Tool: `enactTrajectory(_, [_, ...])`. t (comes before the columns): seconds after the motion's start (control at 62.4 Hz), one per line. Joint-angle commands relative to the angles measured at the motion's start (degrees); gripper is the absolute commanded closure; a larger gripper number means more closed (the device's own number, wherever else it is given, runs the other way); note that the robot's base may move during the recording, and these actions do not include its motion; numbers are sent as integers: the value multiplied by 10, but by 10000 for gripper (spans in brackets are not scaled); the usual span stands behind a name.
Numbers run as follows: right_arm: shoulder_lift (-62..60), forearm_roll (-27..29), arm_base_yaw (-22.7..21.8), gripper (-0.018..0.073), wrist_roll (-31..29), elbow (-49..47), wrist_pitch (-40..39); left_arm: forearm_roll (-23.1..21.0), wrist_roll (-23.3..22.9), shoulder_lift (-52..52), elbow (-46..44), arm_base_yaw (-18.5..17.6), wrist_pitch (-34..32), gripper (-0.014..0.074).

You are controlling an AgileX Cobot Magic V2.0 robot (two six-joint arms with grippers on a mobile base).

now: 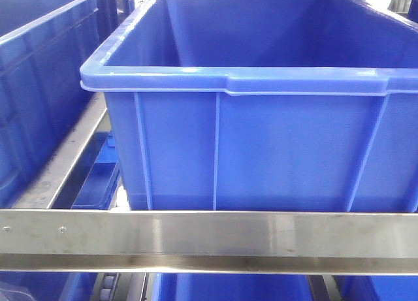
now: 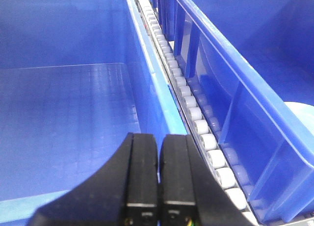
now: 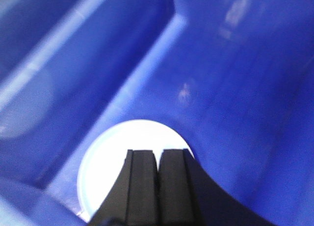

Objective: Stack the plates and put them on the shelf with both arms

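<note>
Nearest the right wrist camera, the right black two-fingered end effector (image 3: 157, 187) has its fingers pressed together, nothing between them. Directly beyond and beneath its tips lies a pale bluish-white round shallow plate (image 3: 110, 162) on the floor of a deep blue plastic crate (image 3: 235, 88), close to where floor meets wall; the picture is blurred, but the plate's rim can be made out. Being round, it offers no long axis. The right arm looks the nearer one to this plate.

The left black end effector (image 2: 158, 177) is likewise closed and empty, hanging above an empty blue crate (image 2: 68, 103). To its right, past a white roller track (image 2: 196, 118) and the ribbed wall of a neighbouring blue crate (image 2: 245, 88), a pale curved edge, likely a second plate (image 2: 299, 119), shows.

In the front view the brushed stainless-steel shelf beam (image 1: 209, 239) runs across below a large blue crate (image 1: 261, 144); no plate shows there.
</note>
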Motion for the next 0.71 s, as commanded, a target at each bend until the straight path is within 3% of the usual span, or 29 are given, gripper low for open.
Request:
enactTrajectory(0.0, [-68, 2, 0, 503, -2, 13, -28, -3, -1, 3, -18, 0, -54, 512])
enactTrajectory(0.449, [-403, 3, 0, 503, 3, 344, -196, -3, -1, 3, -18, 0, -54, 512])
enactTrajectory(0.689, [-537, 6, 0, 503, 3, 455, -286, -3, -1, 3, -18, 0, -54, 512])
